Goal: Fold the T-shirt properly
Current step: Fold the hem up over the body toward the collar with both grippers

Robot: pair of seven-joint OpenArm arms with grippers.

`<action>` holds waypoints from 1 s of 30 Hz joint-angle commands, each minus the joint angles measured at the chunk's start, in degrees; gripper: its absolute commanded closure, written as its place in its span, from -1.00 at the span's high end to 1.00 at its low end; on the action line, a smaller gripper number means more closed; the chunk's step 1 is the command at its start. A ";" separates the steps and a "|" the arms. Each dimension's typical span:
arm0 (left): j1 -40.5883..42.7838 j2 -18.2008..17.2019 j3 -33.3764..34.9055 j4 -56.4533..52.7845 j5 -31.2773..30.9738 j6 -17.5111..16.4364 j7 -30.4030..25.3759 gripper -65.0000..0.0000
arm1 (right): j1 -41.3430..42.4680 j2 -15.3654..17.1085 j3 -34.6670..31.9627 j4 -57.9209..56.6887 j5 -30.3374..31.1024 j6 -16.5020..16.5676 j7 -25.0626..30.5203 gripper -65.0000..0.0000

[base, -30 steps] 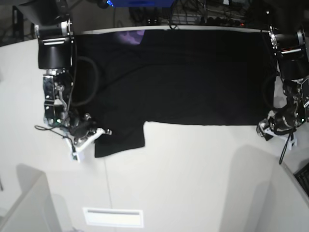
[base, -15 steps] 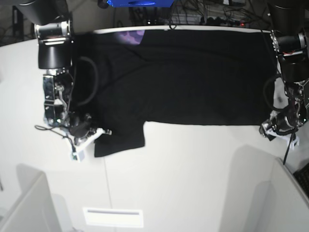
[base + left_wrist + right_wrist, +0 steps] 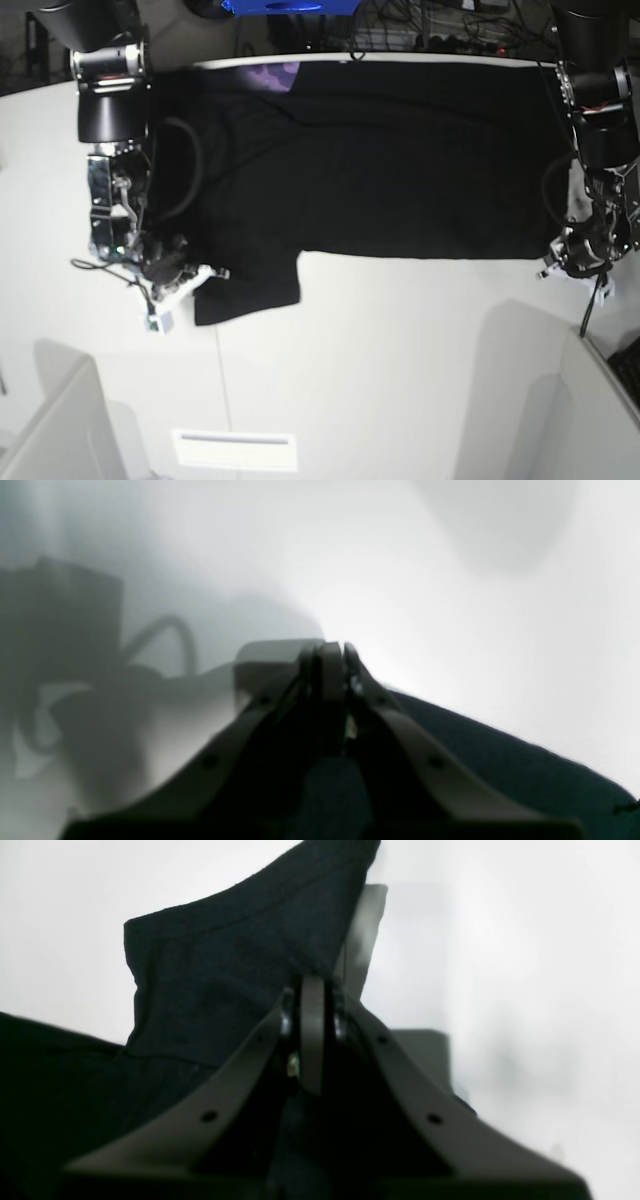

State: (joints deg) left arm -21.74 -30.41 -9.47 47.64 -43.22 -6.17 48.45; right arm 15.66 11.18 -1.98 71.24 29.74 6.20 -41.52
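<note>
Both pincers look clamped: my right gripper [image 3: 312,1005] pinches the sleeve of the T-shirt [image 3: 380,160], my left gripper [image 3: 327,652] is closed at the shirt's hem corner, though whether cloth sits between its tips I can't tell. Black cloth lies spread flat across the far table [image 3: 400,380]; near me is bare tabletop.

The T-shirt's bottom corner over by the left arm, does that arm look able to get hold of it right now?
Probably yes. The left gripper sits shut at the T-shirt corner, with bare table ahead of it. The left wrist view shows dark cloth beside the fingers, but whether it is pinched is unclear.
</note>
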 commanded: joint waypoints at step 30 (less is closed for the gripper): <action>14.84 -1.72 -9.21 26.08 -0.78 -0.46 3.64 -1.00 | -4.89 4.95 0.26 12.85 0.37 0.00 2.18 -1.00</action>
State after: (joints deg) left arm -6.31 -30.72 -18.11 72.77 -43.72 -6.26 52.97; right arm 9.69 15.44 -2.04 82.94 29.95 6.02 -40.47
